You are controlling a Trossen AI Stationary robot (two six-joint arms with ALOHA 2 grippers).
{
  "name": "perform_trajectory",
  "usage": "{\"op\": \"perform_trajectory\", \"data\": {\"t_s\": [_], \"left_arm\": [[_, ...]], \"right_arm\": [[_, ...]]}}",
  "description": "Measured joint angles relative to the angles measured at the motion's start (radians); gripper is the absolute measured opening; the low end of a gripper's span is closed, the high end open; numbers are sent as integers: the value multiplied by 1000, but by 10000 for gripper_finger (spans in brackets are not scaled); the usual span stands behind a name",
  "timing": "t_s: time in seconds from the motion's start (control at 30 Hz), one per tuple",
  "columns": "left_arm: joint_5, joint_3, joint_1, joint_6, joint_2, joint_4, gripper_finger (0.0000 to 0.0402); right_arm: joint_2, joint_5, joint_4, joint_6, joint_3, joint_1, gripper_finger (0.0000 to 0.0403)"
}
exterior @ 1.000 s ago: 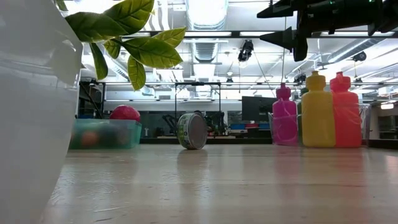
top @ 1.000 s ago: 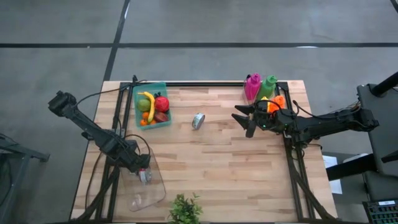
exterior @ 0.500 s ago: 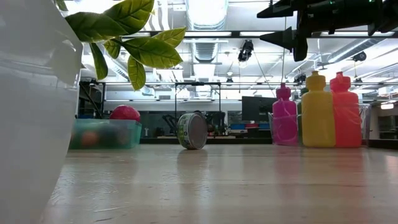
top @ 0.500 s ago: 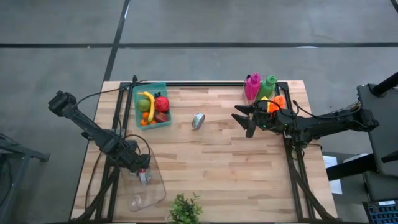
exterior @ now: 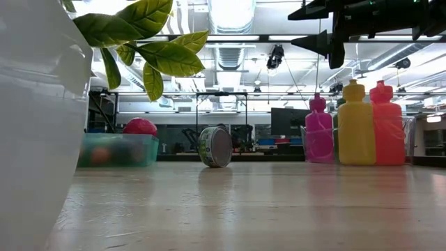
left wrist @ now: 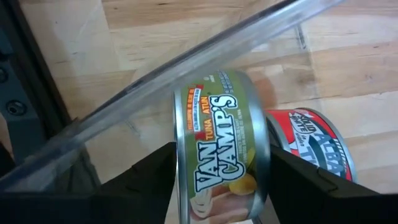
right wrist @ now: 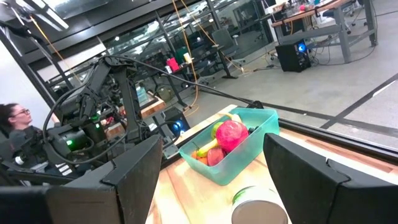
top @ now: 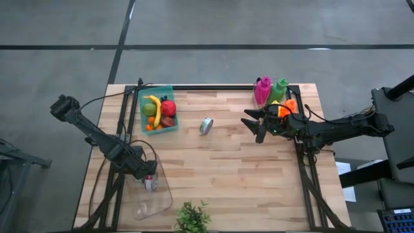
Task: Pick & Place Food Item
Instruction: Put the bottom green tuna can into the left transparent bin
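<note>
High view: the wooden table (top: 220, 162) is carrying a teal fruit bin (top: 158, 110) at the far left, a clear plastic container (top: 155, 194) at the near left, squeeze bottles (top: 270, 90) at the far right, and a potted plant (top: 193, 217) at the near edge. A second tuna can (top: 206, 125) is standing on its edge near the table's centre, well apart from both arms.

The left arm is reaching into the clear plastic container at the near left. The left gripper (left wrist: 217, 186) is sitting around a green-labelled Van Camp's tuna can (left wrist: 221, 146), with one dark finger on each side of it. Whether the fingers are pressing the can or standing just clear of it cannot be told. A red-labelled can (left wrist: 311, 140) is lying just beside the green can, inside the container.

The right gripper (top: 257, 126) is hovering above the table at the far right, near the squeeze bottles, with its fingers spread and holding nothing. In the right wrist view it is facing the second tuna can (right wrist: 260, 205) and the teal fruit bin (right wrist: 233, 149).

Judgement: the placing step appears to be in hand, with the green can being delivered into the container. The next move calls for a full spread of the left fingers and a straight withdrawal, avoiding the container wall and the red-labelled can.
</note>
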Motion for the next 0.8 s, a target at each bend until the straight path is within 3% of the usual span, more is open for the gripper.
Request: {"op": "perform_trajectory", "data": {"t_s": [0.57,0.8], "left_arm": [[4,2,0,4,0,1,233],[4,2,0,4,-1,1,204]], "right_arm": [[0,0,0,0,0,0,276],[0,0,0,0,0,0,276]]}}
